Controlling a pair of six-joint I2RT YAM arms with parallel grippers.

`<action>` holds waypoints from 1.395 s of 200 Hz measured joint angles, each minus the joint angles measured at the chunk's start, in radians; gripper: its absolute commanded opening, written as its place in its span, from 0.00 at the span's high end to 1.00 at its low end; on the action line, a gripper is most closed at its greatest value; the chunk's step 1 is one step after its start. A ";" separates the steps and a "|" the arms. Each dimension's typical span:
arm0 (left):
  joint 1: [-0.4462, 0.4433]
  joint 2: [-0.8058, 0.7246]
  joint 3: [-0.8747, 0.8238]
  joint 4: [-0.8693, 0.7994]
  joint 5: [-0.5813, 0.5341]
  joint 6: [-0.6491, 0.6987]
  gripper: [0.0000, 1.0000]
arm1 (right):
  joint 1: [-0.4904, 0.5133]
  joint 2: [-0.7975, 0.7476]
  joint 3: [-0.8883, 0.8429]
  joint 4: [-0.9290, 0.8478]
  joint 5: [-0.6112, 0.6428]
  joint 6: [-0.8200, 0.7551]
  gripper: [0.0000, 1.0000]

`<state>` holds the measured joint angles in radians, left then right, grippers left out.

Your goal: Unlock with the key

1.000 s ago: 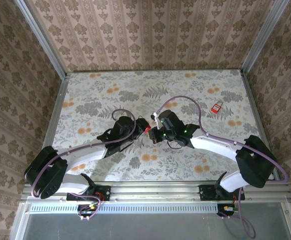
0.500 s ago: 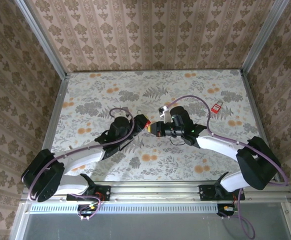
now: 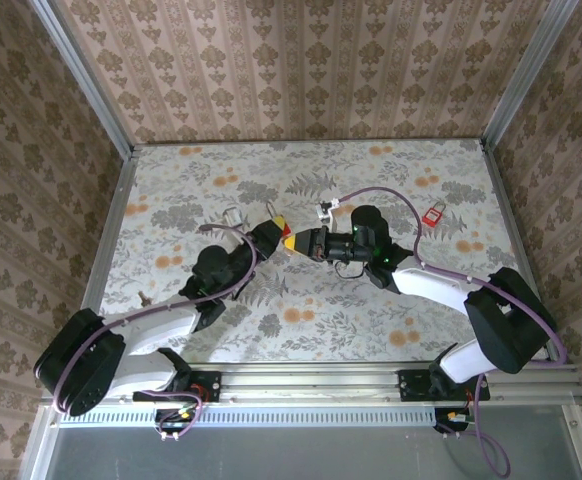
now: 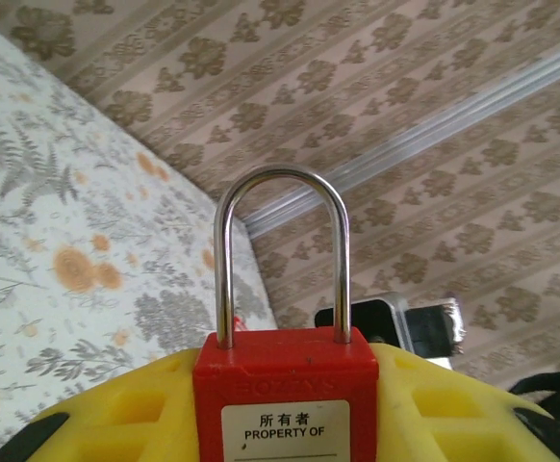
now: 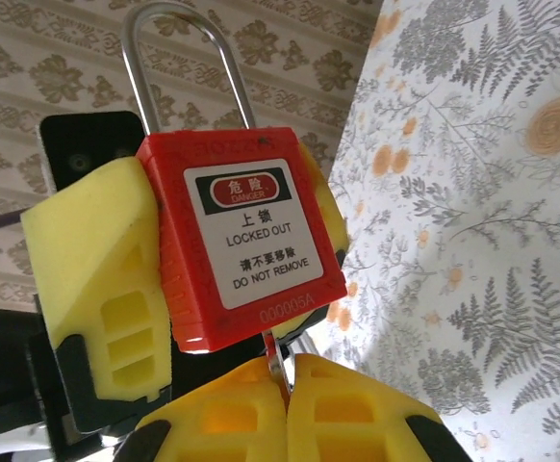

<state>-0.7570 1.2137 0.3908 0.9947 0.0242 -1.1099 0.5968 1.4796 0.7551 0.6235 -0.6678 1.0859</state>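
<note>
Grips red plastic padlock [image 5: 241, 245] in left pincer's [image 3: 279, 236] yellow foam pads [image 5: 97, 279], mid-frame above floral counter [image 3: 371, 320]. Pinches thin metal key [image 5: 275, 358] in clenched right pincer [image 5: 288, 404], tip in the keyway — apparently inserted. Leaves turning undone — steel shackle [image 4: 282, 173] seated both sides.

Table [image 3: 191, 190] surface: floral print, grey foliage, orange blooms. Beige patterned walls [image 3: 301, 70] enclose the table behind and on both sides; an aluminium rail [image 3: 311, 384] lines its near edge.
</note>
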 measured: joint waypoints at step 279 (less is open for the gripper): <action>-0.198 -0.071 0.329 -1.044 0.131 0.757 1.00 | -0.045 -0.303 0.249 -0.944 0.280 -0.418 0.44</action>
<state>-0.9550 1.1427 0.7197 -0.0498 0.1551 -0.3531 0.5514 1.1770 1.0039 -0.3206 -0.3878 0.6678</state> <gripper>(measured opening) 0.370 0.570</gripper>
